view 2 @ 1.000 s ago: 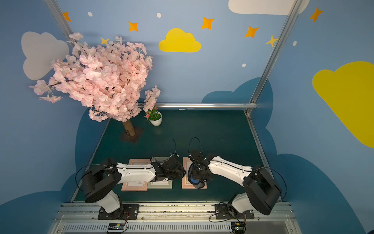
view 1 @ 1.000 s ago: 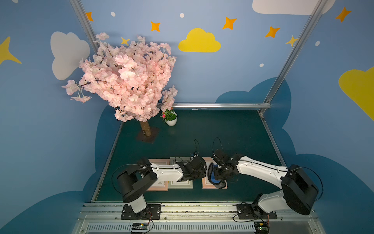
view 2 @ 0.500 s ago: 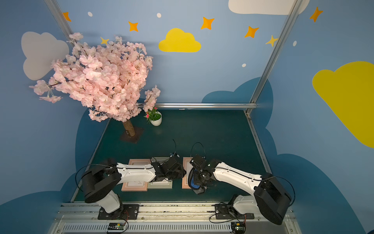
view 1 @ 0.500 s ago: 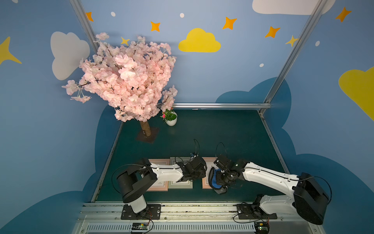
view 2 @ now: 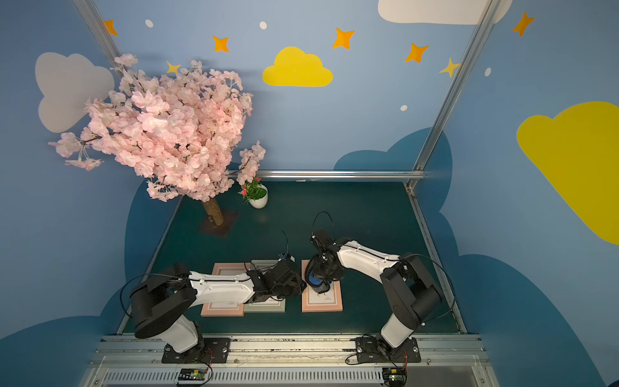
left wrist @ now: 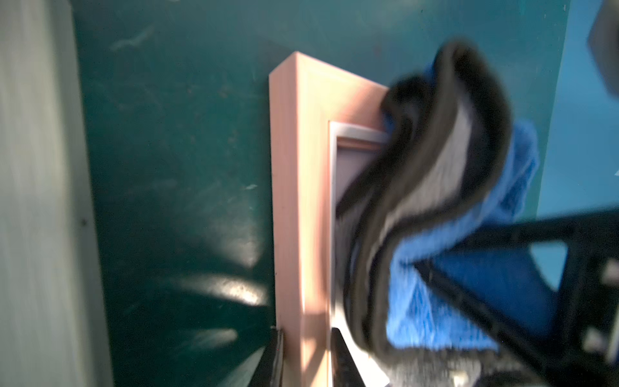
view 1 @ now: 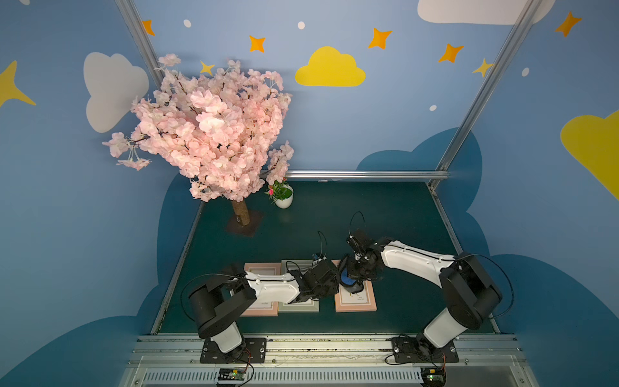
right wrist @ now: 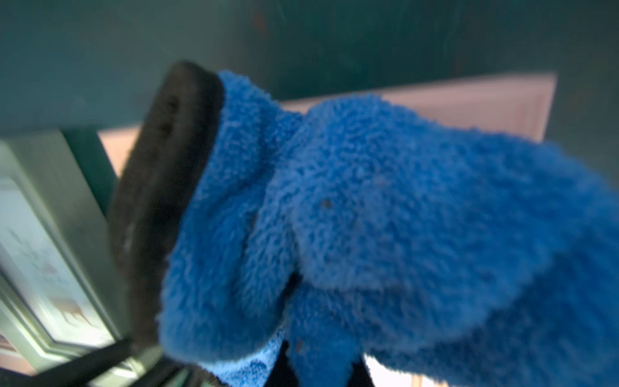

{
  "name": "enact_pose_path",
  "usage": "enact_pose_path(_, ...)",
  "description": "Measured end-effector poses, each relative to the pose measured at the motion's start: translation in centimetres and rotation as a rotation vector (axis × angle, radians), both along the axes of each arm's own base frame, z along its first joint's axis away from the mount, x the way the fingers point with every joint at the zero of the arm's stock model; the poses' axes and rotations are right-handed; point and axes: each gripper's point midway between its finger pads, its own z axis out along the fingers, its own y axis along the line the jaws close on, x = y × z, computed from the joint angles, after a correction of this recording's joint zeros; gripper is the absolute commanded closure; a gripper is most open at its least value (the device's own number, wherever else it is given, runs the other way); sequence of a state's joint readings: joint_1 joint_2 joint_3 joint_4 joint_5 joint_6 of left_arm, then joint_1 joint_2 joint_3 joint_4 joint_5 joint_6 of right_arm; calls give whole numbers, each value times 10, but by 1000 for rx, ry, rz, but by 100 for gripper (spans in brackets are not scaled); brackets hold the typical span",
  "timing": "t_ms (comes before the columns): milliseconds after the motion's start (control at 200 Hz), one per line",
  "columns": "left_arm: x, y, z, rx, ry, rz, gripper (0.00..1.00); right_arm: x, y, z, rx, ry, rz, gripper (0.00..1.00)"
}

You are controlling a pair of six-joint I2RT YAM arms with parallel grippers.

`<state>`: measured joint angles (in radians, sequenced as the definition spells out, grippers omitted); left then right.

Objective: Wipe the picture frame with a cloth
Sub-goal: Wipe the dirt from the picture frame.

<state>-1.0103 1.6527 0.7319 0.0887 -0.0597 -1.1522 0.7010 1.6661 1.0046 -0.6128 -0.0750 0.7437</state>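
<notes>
**Right gripper bunches cloth over pink frame, left gripper clamps frame rail**

Right gripper (view 1: 352, 280) (view 2: 318, 280): fingers mostly buried in fabric, closed tight on a soft plush blue microfibre cloth with a dark grey-black reverse (view 1: 346, 277) (view 2: 314, 278) (right wrist: 368, 201). The cloth is gathered into a thick, fuzzy wad. In the left wrist view its dark piled hem curls in S-shaped folds (left wrist: 469, 301). The wad hangs over the 11 o'clock part of a flat rectangular pink wood-look picture frame (view 1: 355, 303) (view 2: 321, 303) (left wrist: 301, 201). The dark fold overlaps the frame's far rail and white inner mat. Too blurred to tell if it actually touches the glass.

Left gripper (view 1: 335, 289) (left wrist: 306, 362): black fingers (left wrist: 341, 362) set narrow, one on each side of the pink frame's 9 o'clock rail, pinching it.

Just beside, at 9 o'clock of the pink frame, lies a grey-green rectangular frame with a pale print (view 1: 298, 306) (right wrist: 50, 201). Touching that one's 9 o'clock side is a second pink frame (view 1: 261, 268). Both are partly under the left arm.

All three lie flat at the 6 o'clock edge of the matte dark green tabletop (view 1: 368, 214). At 10 o'clock stands an artificial pink blossom tree with a rough cork-like trunk (view 1: 214, 134). Near it, at 11 o'clock, is a small round white pot of green leaves and pink flowers (view 1: 284, 201).
</notes>
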Motion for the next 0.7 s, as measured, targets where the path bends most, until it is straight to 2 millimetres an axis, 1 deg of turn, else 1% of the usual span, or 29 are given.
enact_pose_path(75,0,0,1,-1,-2,4,98,11,3,1,5,-13,-1,100)
enact_pose_path(130,3,0,8,-13,-14,9,98,16,5,2,9,-21,0,100)
enact_pose_path(170,0,3,3,6,-3,5,98,18,6,3,12,-25,5,100)
enact_pose_path(195,-5,9,-8,43,21,4,98,19,6,3,14,-26,5,100)
enact_pose_path(215,-6,11,-12,44,28,6,98,19,6,3,14,-25,6,100)
enact_pose_path(230,-5,9,-9,39,18,4,98,19,6,3,14,-25,7,100)
enact_pose_path(335,-6,11,-11,44,29,5,98,15,6,3,14,-26,21,100)
enact_pose_path(435,-7,11,-11,43,30,4,98,-3,1,2,8,-20,41,100)
enact_pose_path(631,-6,11,-11,41,32,3,98,-54,-7,3,-4,4,91,100)
enact_pose_path(701,-6,11,-11,40,34,3,98,-69,-9,2,-4,12,100,100)
